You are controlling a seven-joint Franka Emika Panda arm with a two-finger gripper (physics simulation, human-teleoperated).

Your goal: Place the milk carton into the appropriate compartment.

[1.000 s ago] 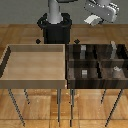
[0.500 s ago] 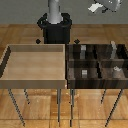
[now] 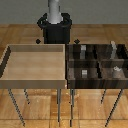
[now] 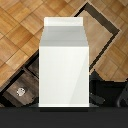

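Close up, milk carton (image 4: 64, 62) upright above dark compartment bin (image 4: 22, 85).

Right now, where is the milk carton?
Only the wrist view shows the milk carton: upright, filling the frame's middle, above the wood floor and dark compartment tray.

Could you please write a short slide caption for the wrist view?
Wrist view: the milk carton fills the frame, upright, above wooden floor and part of the dark compartmented bin.
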